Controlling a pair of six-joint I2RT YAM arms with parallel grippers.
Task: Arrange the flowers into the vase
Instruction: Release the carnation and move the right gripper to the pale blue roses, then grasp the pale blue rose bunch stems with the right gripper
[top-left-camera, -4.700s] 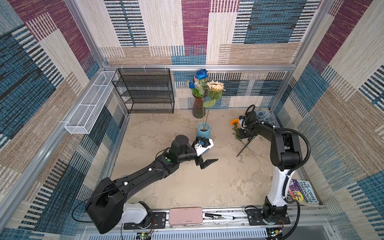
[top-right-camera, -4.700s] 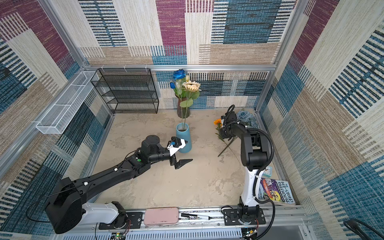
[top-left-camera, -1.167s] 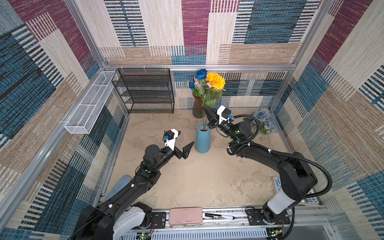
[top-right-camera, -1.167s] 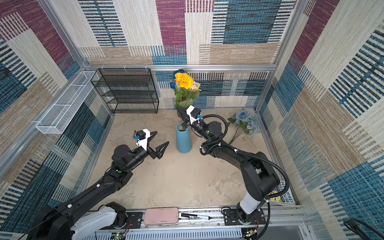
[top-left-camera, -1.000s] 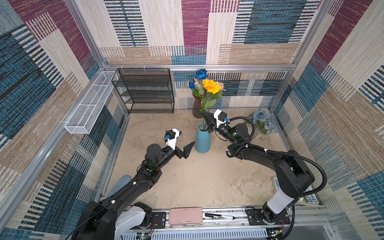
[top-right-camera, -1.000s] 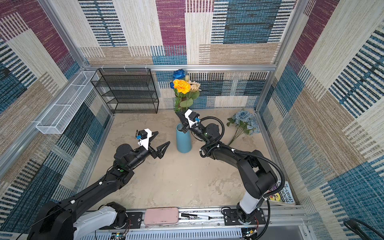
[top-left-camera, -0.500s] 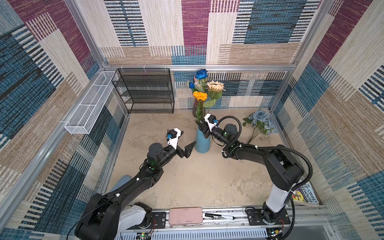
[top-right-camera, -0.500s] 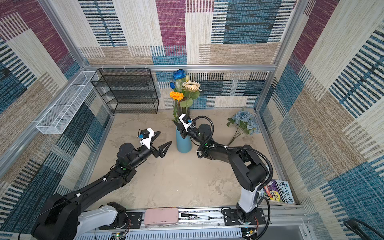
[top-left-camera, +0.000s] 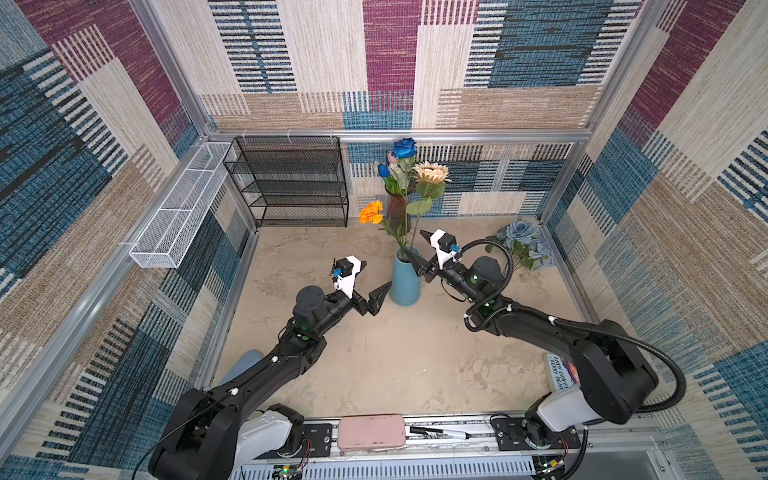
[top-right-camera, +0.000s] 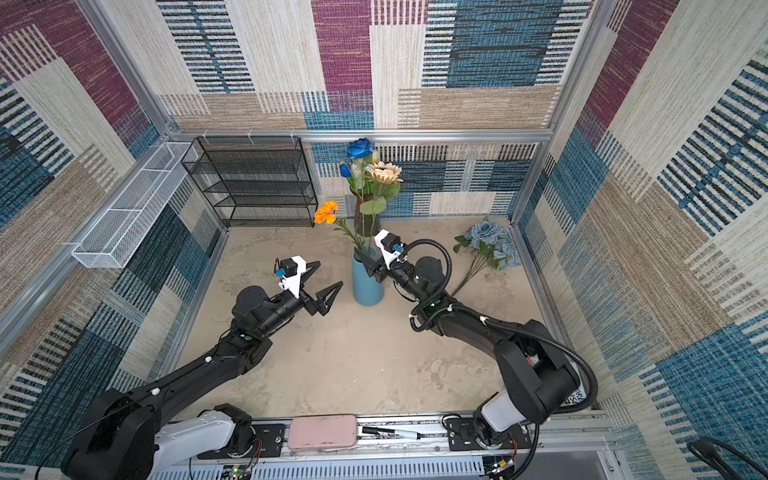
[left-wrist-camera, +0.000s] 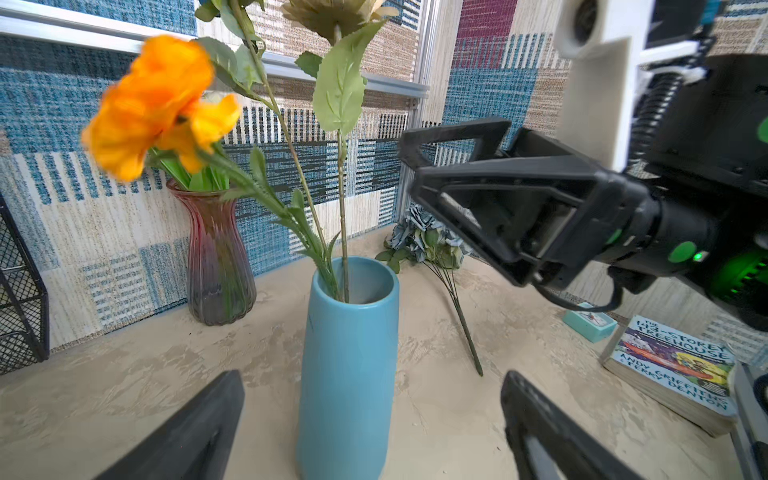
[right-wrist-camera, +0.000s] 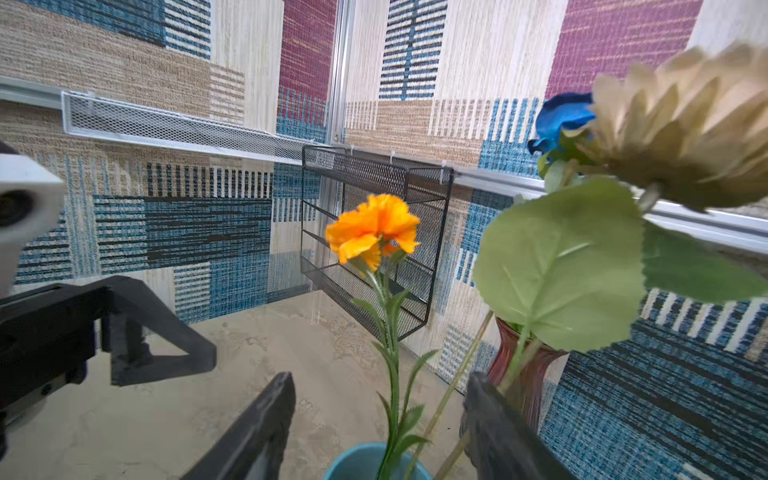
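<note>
A blue vase stands mid-table. It holds the orange flower, which leans left, and the cream sunflower. My right gripper is open at the vase's mouth, with both stems between its fingers and touched by neither. From the left, my left gripper is open and faces the vase without touching it. A dark red glass vase at the back holds a deep-blue rose and tulips. The dusty-blue rose bunch lies on the table at back right.
A black wire shelf stands against the back wall, and a white mesh basket hangs on the left wall. A book and a small teal box lie at the right edge. A pink case and a marker sit on the front rail.
My right gripper lowered the orange flower into the blue vase, then opened and let go of its stem. The flower now leans left. The left arm has moved back to the left.
</note>
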